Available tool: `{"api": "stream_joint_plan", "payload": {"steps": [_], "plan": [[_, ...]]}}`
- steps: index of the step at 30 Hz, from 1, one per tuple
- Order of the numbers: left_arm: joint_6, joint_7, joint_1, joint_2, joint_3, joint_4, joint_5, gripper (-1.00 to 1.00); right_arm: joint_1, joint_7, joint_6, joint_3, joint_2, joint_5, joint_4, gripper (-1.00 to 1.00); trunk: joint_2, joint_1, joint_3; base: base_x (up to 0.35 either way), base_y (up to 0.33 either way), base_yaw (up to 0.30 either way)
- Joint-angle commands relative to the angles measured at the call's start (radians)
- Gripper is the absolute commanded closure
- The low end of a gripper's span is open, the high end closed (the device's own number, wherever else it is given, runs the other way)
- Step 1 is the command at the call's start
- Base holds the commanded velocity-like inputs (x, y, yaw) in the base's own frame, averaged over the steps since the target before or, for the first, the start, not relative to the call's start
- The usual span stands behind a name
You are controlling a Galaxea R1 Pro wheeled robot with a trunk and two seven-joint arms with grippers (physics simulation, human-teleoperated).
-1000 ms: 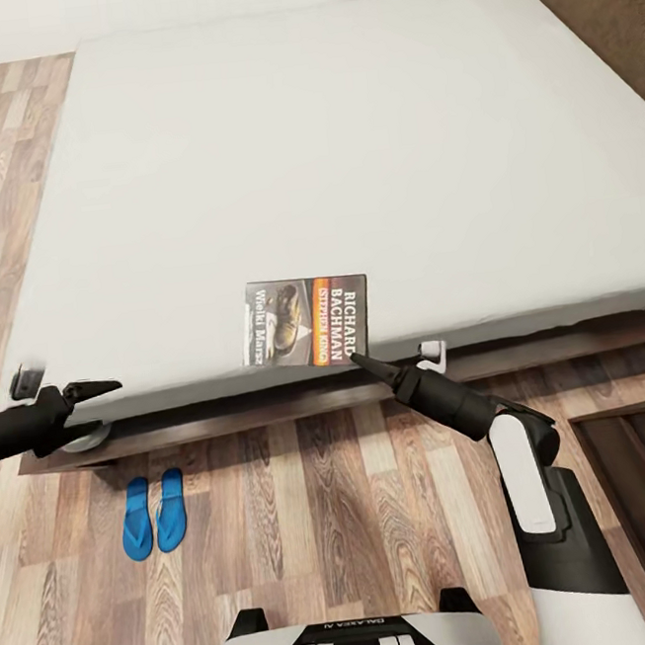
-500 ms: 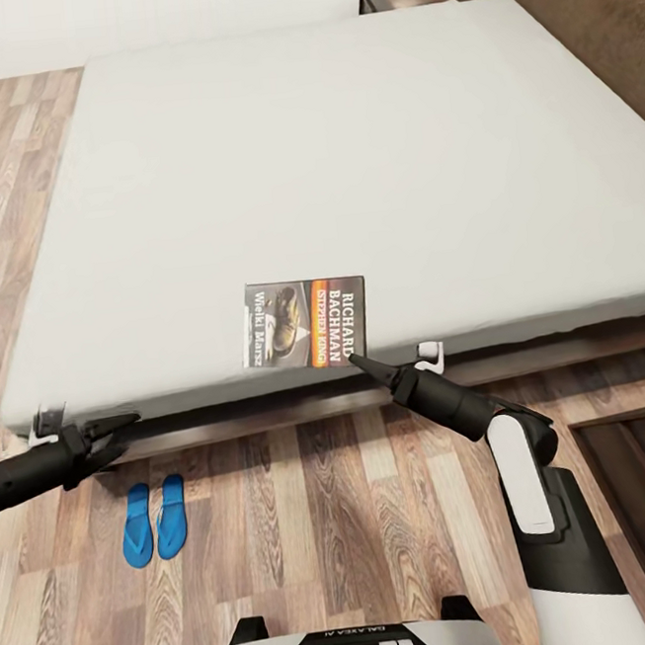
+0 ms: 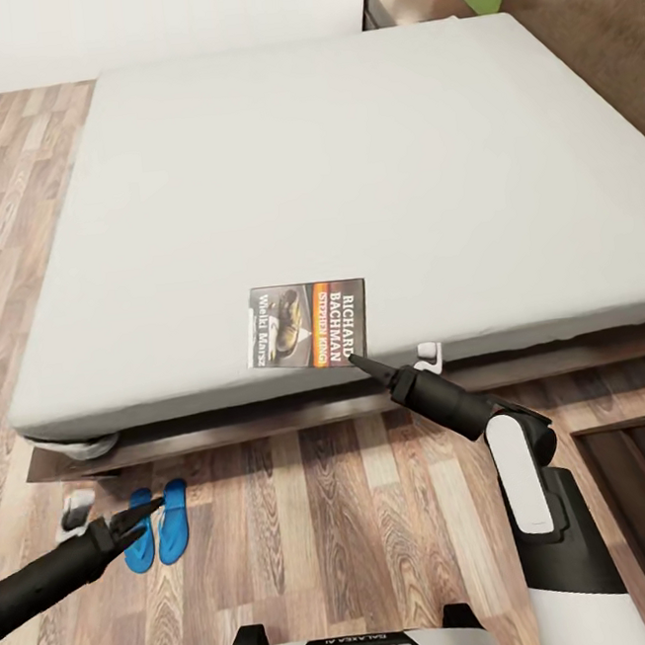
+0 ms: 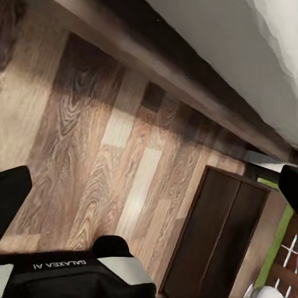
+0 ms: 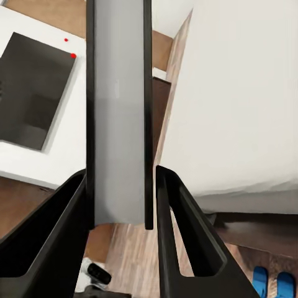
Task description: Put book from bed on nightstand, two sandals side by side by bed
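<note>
The book (image 3: 308, 325), dark-covered with an orange band, is held up in the air in my right gripper, in front of the pale mattress of the bed (image 3: 326, 163). My right gripper (image 3: 356, 362) meets the book's near right corner. In the right wrist view the book (image 5: 119, 124) stands edge-on between the two black fingers, which are shut on it. Two blue sandals (image 3: 157, 527) lie side by side on the floor in front of the bed's left end. My left gripper (image 3: 148, 508) hangs open just over them, its fingers spread wide in the left wrist view (image 4: 150, 192).
One dark brown nightstand (image 3: 643, 487) stands at the right, beside the bed's near corner; it also shows in the left wrist view (image 4: 217, 242). Another nightstand (image 3: 408, 1) sits at the bed's far end with a white object on it. Wood-plank floor (image 3: 333, 520) lies between me and the bed.
My left arm has dropped from the bed's front edge down to just over the sandals. The head view has shifted slightly. The right gripper and book have stayed put.
</note>
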Motion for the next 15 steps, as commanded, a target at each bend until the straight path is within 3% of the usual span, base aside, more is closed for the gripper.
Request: {"api": "stream_joint_plan", "payload": {"steps": [1, 2, 3, 4, 5, 7, 8, 10, 11, 15], "plan": [[-0.012, -0.005, 0.026, -0.014, 0.001, 0.001, -0.019, -1.0, 0.0, 0.004, 0.005, -0.001, 0.001, 0.001, 0.0, 1.0, 0.0, 0.0, 0.001, 0.0, 0.0, 0.105], [-0.13, -0.017, 0.16, -0.104, 0.005, 0.003, -0.15, -1.0, 0.0, -0.012, 0.005, 0.023, 0.002, 0.004, 0.0, 1.0, 0.0, 0.0, 0.003, 0.0, 0.0, 0.132], [-0.157, -0.018, 0.182, -0.121, 0.006, 0.004, -0.176, -1.0, 0.0, -0.021, 0.005, 0.032, 0.002, 0.005, 0.0, 1.0, 0.0, 0.0, 0.004, 0.0, 0.0, 0.138], [-0.296, 0.013, 0.257, -0.23, 0.005, 0.069, -0.274, -1.0, 0.0, -0.076, 0.005, 0.071, 0.0, 0.008, -0.002, 1.0, 0.0, 0.0, 0.006, 0.0, 0.0, 0.17], [-0.296, 0.013, 0.257, -0.23, 0.005, 0.069, -0.274, -1.0, 0.0, -0.076, 0.005, 0.071, 0.0, 0.008, -0.002, 1.0, 0.0, 0.0, 0.007, 0.0, 0.0, 0.17], [-0.312, 0.029, 0.264, -0.263, 0.013, 0.107, -0.282, -1.0, 0.008, -0.088, 0.005, 0.074, -0.004, 0.012, -0.004, 1.0, 0.0, 0.0, 0.01, 0.0, 0.0, 0.176], [-0.321, 0.039, 0.267, -0.283, 0.03, 0.127, -0.287, -1.0, 0.028, -0.093, 0.005, 0.074, -0.018, 0.017, -0.006, 1.0, 0.0, 0.0, 0.011, 0.0, 0.0, 0.181], [-0.324, 0.042, 0.269, -0.293, 0.04, 0.135, -0.289, -1.0, 0.041, -0.093, 0.005, 0.074, -0.036, 0.018, -0.008, 1.0, 0.0, 0.0, 0.014, 0.0, 0.0, 0.182], [-0.326, 0.042, 0.271, -0.301, 0.046, 0.142, -0.29, -1.0, 0.052, -0.092, 0.005, 0.077, -0.057, 0.018, -0.009, 1.0, 0.0, 0.0, 0.015, 0.0, 0.0, 0.184], [-0.328, 0.043, 0.273, -0.31, 0.053, 0.157, -0.291, -1.0, 0.063, -0.092, 0.005, 0.079, -0.085, 0.016, -0.01, 1.0, 0.0, 0.0, 0.02, 0.0, 0.0, 0.183]]}}
